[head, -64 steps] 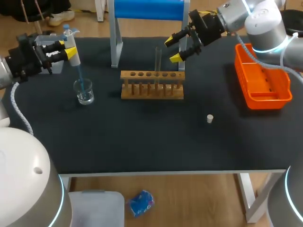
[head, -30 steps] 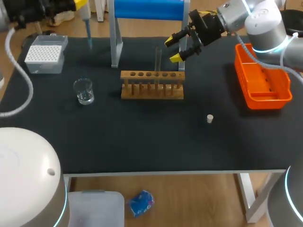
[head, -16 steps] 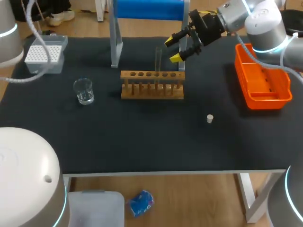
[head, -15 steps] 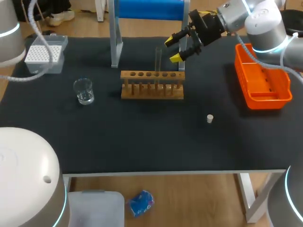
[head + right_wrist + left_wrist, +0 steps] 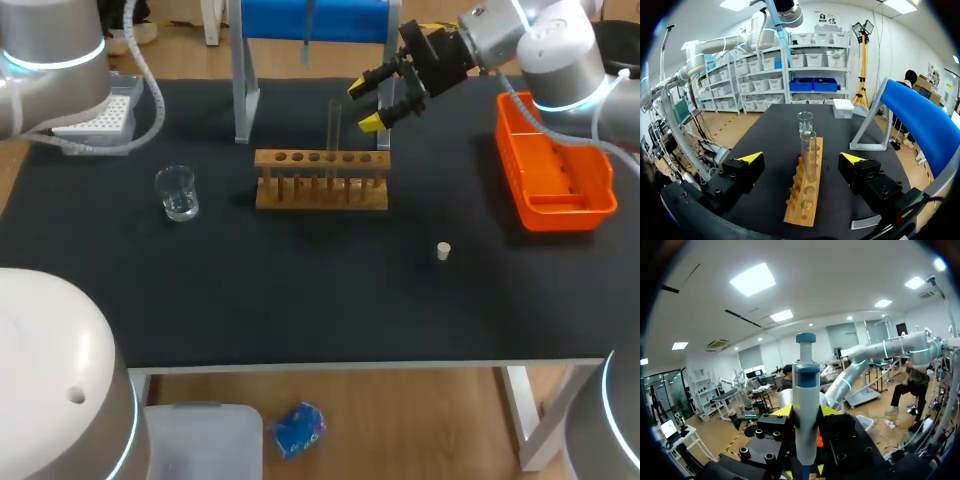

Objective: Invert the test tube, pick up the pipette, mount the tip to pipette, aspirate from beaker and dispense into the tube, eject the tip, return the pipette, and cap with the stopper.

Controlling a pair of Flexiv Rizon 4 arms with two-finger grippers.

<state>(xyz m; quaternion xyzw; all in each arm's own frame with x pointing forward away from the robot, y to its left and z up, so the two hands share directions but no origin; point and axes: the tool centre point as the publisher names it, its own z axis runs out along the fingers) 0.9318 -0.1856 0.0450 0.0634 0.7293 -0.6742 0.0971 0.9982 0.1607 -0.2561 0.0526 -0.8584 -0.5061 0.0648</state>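
Wooden rack [image 5: 321, 194] mid-table, stopper [image 5: 444, 250] apart, bin [image 5: 560, 213] at right edge, pipette [image 5: 805, 410] gripped aloft

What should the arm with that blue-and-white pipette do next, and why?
Probably bring the pipette over the test tube and lower its tip into the mouth: the left pincer holds it high, and the tube stands upright in the rack.

You see a black table [image 5: 300, 290] carrying a wooden rack [image 5: 321, 180] at centre, a beaker [image 5: 177, 193] left of it, a small stopper [image 5: 444, 250] front-right, and an orange bin [image 5: 560, 215] far right.
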